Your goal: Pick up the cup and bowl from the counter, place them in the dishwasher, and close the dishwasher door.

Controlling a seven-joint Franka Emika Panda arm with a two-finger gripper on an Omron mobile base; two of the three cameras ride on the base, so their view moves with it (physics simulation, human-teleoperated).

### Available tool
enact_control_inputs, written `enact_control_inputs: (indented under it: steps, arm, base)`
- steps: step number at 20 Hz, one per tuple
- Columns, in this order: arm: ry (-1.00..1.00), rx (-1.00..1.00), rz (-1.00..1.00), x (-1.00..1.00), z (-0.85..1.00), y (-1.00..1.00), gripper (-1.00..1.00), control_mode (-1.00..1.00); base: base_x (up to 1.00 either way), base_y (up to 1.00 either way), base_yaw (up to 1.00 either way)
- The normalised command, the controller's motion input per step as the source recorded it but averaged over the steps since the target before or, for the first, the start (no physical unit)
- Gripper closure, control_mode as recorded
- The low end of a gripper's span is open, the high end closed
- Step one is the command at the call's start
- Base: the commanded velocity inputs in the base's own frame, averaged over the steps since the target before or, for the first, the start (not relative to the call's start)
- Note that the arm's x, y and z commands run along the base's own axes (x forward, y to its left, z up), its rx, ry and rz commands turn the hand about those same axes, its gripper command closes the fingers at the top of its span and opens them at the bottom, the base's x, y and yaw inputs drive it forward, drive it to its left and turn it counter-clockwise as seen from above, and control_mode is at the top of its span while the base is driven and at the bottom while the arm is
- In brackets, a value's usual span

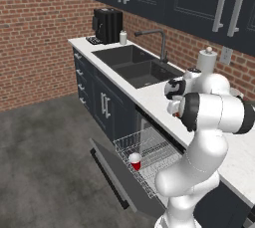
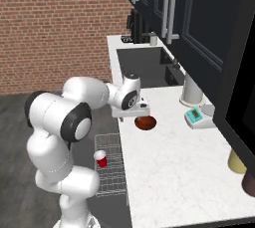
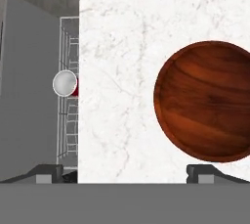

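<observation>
Hand view looks straight down on the shallow round dark reddish-brown wooden bowl (image 3: 207, 101), which sits on the white marble-look countertop (image 3: 127, 47) near its front edge, off to one side of the hand (image 3: 126, 171), whose fingers stand spread wide and grasp nothing. I judge the hand hangs above the bowl like this to line up a grasp on its rim. The small red plastic cup (image 1: 135, 161) with its white inside already stands upright in the silver wire rack (image 1: 157, 148), pulled out over the lowered dark grey dishwasher door (image 1: 112, 172), so only the bowl is left to load.

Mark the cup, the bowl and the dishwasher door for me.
cup (image 1: 135, 161), left base view, on its white rim and inside.
bowl (image 3: 207, 100), hand view, middle of its inner surface.
dishwasher door (image 1: 112, 172), left base view, on the open panel's flat inner face.
</observation>
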Motion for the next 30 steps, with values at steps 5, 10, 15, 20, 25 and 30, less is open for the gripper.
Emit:
enact_control_inputs:
  steps: [5, 10, 15, 20, 25, 30]
  arm:
    - [0.0, -0.03, 0.0, 0.32, -0.19, -0.11, -1.0, -1.0]
    - [0.0, -0.01, 0.0, 0.28, -0.18, -0.35, -1.0, -1.0]
    - [0.0, -0.03, 0.0, 0.18, -0.23, -0.18, -1.0, -1.0]
    - [0.0, -0.04, 0.0, 0.14, -0.24, 0.0, -1.0, -1.0]
    - [0.0, -0.02, 0.0, 0.05, -0.21, 0.0, -1.0, -1.0]
    - [0.0, -0.01, 0.0, 0.0, -0.22, 0.0, -1.0, -1.0]
  base:
    - [0.0, 0.0, 0.0]
    - [0.0, 0.0, 0.0]
    - [0.0, 0.0, 0.0]
    - [0.0, 0.0, 0.0]
    - [0.0, 0.0, 0.0]
    - [0.0, 0.0, 0.0]
